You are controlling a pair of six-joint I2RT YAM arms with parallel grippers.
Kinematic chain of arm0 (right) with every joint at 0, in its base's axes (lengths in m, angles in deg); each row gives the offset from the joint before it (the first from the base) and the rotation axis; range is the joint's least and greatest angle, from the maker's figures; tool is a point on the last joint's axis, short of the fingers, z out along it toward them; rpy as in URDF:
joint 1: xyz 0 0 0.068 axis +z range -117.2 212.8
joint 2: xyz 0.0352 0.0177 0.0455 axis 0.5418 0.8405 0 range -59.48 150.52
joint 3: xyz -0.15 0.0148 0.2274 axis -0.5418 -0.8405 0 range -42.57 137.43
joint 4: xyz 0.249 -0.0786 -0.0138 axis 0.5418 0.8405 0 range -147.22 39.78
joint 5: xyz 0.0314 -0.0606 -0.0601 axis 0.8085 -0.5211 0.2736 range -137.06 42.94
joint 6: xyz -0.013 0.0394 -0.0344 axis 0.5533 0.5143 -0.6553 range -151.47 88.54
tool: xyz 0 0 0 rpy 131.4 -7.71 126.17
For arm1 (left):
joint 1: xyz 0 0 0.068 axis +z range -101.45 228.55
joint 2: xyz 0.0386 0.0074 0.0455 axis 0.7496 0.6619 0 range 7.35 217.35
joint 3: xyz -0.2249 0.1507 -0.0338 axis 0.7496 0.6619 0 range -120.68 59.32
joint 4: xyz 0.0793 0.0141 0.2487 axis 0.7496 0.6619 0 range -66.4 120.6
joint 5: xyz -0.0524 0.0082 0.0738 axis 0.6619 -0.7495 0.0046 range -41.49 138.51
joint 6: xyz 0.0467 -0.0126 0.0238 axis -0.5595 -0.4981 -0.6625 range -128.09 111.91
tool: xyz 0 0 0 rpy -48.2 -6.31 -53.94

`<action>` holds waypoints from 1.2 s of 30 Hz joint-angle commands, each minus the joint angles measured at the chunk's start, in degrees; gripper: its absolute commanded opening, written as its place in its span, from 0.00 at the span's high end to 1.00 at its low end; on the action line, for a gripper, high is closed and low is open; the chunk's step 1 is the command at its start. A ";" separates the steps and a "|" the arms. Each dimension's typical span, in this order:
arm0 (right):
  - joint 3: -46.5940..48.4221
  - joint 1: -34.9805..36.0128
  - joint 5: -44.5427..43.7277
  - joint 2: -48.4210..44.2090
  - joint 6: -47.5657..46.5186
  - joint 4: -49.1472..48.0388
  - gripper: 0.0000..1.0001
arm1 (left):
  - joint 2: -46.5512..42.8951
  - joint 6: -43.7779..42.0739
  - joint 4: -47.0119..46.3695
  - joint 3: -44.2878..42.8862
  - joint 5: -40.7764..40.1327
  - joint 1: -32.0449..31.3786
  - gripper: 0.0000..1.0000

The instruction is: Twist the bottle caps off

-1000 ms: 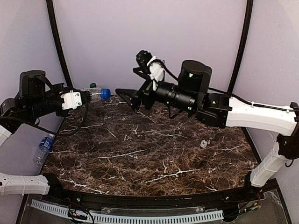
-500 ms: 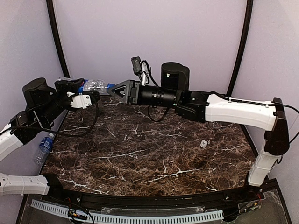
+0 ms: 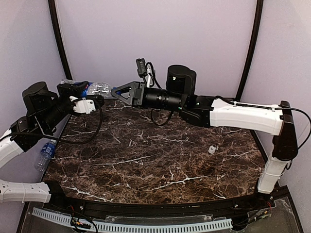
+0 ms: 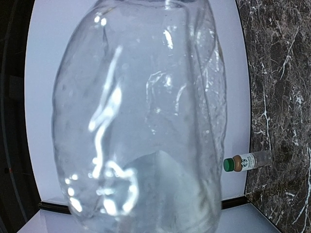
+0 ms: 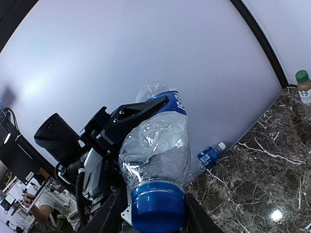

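Note:
My left gripper is shut on a crumpled clear bottle with a blue label, holding it in the air at the back left. The bottle's body fills the left wrist view and hides the jaws there. In the right wrist view the bottle points its blue cap at the camera. My right gripper has one finger against each side of that cap. From above, the right gripper covers the cap.
A second blue-labelled bottle lies off the table's left edge, also seen as the bottle. A brownish bottle with a green cap stands by the back wall. A small white cap lies at the right.
The right arm has swung left to the held bottle and its jaws have closed in on the blue cap. The left arm has shifted and turned the bottle toward it.

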 commanded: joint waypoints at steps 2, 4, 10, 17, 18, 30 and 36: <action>1.14 -0.51 1.37 0.33 -0.11 -2.69 0.74 | -0.82 0.22 0.55 -0.49 0.10 -0.32 0.75; 1.30 -0.50 1.71 0.41 0.06 -2.51 0.89 | -0.63 0.39 0.55 -0.84 0.04 -0.34 0.75; 3.49 0.32 2.24 0.19 -8.82 2.67 1.00 | -0.24 3.36 4.12 -2.95 0.37 -0.42 0.77; 0.49 14.70 -16.33 -5.10 -69.61 15.35 1.00 | 0.65 13.30 36.13 -12.73 12.24 -0.45 0.77; -0.69 16.27 -19.97 -5.27 -76.43 15.51 1.00 | 0.75 13.26 38.16 -13.73 13.02 -0.44 0.77; -15.66 23.29 -46.52 -4.91 -136.58 -9.45 1.00 | 6.81 15.10 67.71 -21.10 17.60 -0.48 0.84; -16.73 23.88 -46.84 -2.21 -147.60 -18.21 1.00 | 7.62 16.65 67.69 -21.85 18.86 -0.49 0.84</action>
